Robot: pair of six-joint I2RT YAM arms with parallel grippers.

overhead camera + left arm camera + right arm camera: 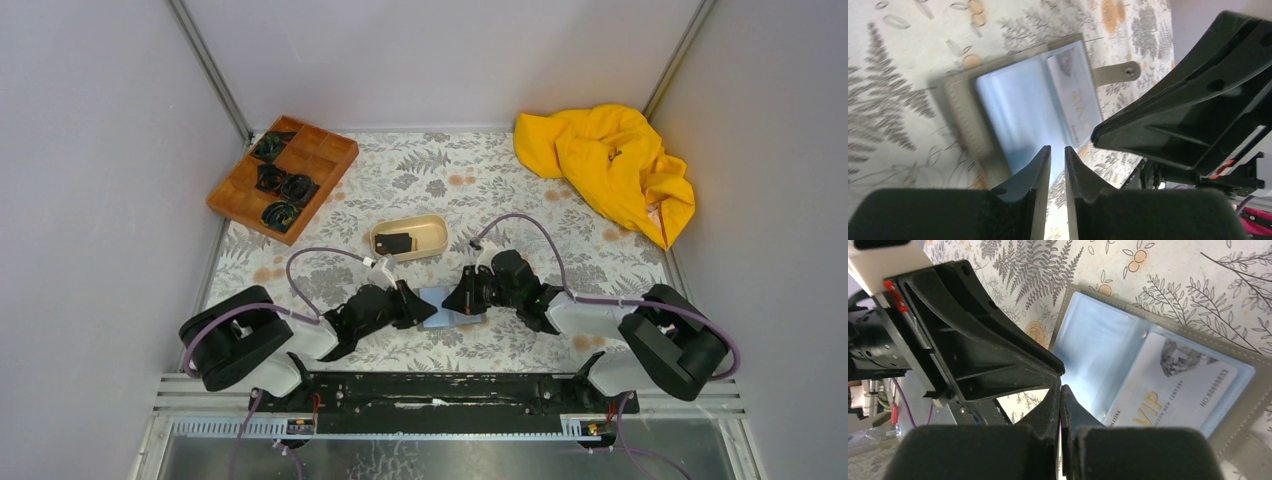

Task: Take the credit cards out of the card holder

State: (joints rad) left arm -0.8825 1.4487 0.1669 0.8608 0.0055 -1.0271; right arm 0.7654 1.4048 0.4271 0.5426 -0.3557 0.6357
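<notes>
On the floral tablecloth (470, 180) | card holder (441, 306) lay open, VIP card (1173, 385) sleeved | your left gripper (1057, 152) slit-wide at its edge, grip unclear | right gripper (1061, 390) pressed closed near the left one

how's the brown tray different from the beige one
The brown tray is rectangular with compartments; the beige tray is oval with one well. The brown tray holds dark coiled bundles, the beige tray one dark flat thing. The brown tray sits far left, the beige tray near the middle. Both rest on the floral cloth.
</notes>
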